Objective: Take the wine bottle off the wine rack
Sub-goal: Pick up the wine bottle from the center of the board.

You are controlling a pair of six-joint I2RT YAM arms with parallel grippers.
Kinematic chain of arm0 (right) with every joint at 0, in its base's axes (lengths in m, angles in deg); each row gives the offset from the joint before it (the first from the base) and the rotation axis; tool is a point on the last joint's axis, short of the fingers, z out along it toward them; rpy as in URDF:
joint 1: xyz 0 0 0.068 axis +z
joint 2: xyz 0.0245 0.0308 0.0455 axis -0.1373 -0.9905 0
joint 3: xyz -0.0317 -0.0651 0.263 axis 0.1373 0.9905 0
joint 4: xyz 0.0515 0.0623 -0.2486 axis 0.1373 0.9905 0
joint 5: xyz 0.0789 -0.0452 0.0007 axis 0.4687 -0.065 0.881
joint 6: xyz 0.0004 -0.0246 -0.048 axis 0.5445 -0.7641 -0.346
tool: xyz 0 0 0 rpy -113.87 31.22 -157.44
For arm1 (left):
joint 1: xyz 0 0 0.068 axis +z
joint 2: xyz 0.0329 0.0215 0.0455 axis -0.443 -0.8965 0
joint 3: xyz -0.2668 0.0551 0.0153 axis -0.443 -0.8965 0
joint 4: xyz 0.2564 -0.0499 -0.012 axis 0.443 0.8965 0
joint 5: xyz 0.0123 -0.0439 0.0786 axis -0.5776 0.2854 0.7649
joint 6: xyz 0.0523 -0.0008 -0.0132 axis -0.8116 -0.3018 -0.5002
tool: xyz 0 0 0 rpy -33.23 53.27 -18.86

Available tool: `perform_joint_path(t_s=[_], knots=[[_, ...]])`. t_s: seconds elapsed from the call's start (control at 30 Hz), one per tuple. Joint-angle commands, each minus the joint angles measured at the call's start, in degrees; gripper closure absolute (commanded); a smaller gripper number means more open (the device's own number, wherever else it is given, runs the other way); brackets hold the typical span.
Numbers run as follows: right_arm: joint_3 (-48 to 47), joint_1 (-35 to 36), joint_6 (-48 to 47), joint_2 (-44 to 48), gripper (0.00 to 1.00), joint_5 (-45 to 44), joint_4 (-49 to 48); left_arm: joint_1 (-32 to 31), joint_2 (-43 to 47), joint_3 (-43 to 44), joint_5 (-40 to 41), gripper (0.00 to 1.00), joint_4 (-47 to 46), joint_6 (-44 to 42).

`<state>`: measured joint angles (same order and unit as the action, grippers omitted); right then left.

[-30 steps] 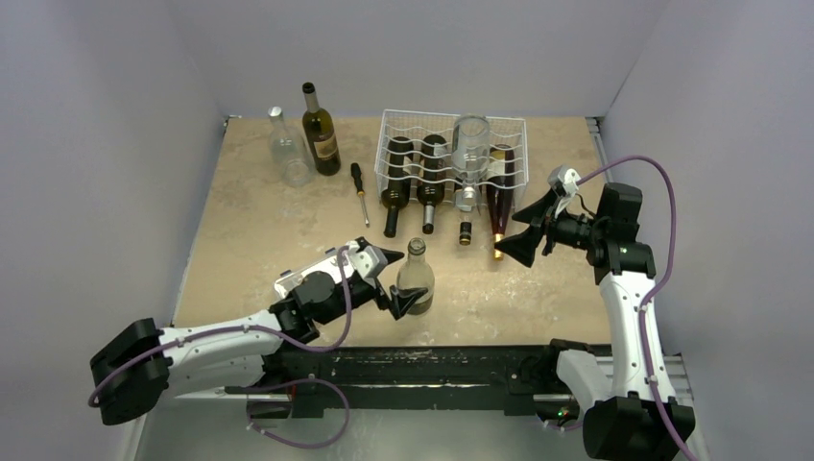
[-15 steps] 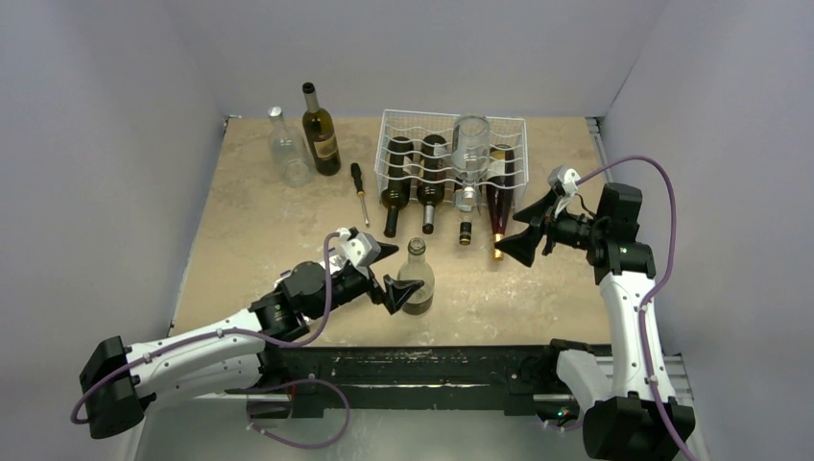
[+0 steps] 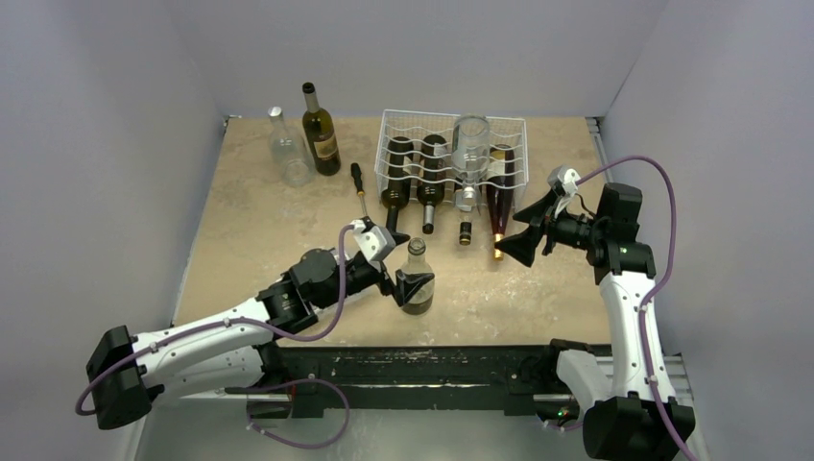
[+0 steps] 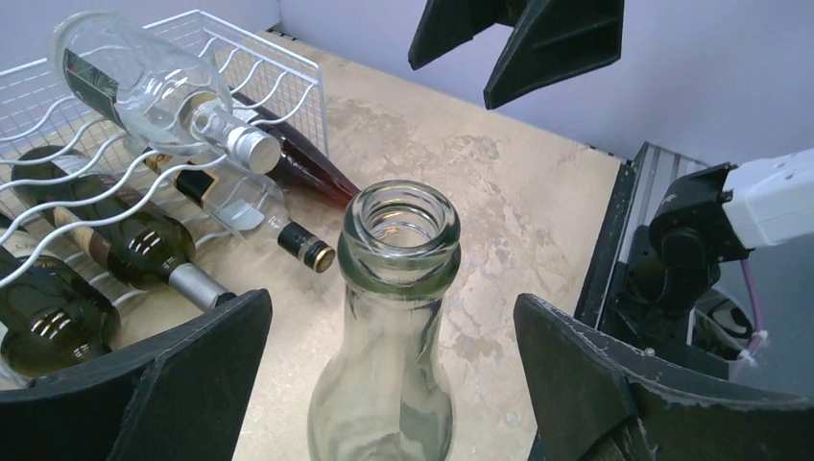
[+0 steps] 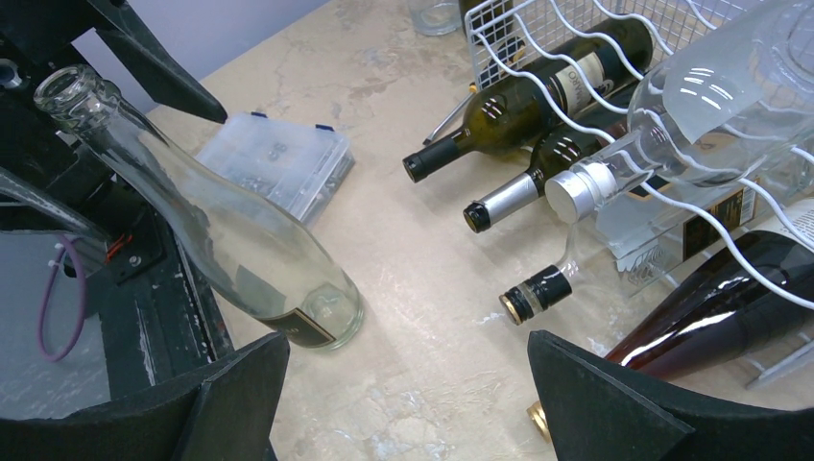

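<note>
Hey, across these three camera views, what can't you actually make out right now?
Top view: the parts box sits hidden under the left arm; only the right wrist view shows it.
Left wrist view: the clear bottle has its base cut off by the bottom edge.
Right wrist view: the red bottle has its neck hidden behind a finger of the right gripper.
Top view: labels on bottles in the wine rack are too small to read.
</note>
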<state>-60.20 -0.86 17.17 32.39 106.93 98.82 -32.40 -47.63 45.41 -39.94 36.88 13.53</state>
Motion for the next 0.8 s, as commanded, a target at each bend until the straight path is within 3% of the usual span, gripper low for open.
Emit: perform_joint_path(t_s=[0.0,0.2,0.33,0.37,0.47,0.6,0.77], knots=[[-0.29,-0.3,-0.93,0.79,0.01,-0.64,0.0,-0.37,-2.65,3.11,-3.56,0.04,-4.7,-4.46],[-0.27,-0.3,-0.94,0.7,0.01,-0.73,0.14,-0.37,-4.6,2.98,-5.08,0.15,-7.4,-5.41],[-0.28,-0.3,-0.88,0.61,0.01,-0.73,0.14,-0.4,-5.34,2.22,-5.03,0.3,-9.91,-5.44],[-0.27,-0.3,-0.89,0.61,0.01,-0.77,0.1,-0.37,-5.57,2.21,-5.01,0.41,-10.27,-5.37],[-0.25,-0.28,-0.9,0.53,0.01,-0.88,0.14,-0.38,-5.64,2.28,-4.92,0.59,-11.21,-5.22],[-0.18,-0.2,-0.95,0.41,0.01,-1.07,0.2,-0.37,-5.44,2.41,-5.19,1.0,-11.89,-5.45],[-0.17,-0.25,-0.94,0.35,0.01,-1.08,0.18,-0.37,-3.96,3.73,-5.09,1.0,-12.23,-4.75]])
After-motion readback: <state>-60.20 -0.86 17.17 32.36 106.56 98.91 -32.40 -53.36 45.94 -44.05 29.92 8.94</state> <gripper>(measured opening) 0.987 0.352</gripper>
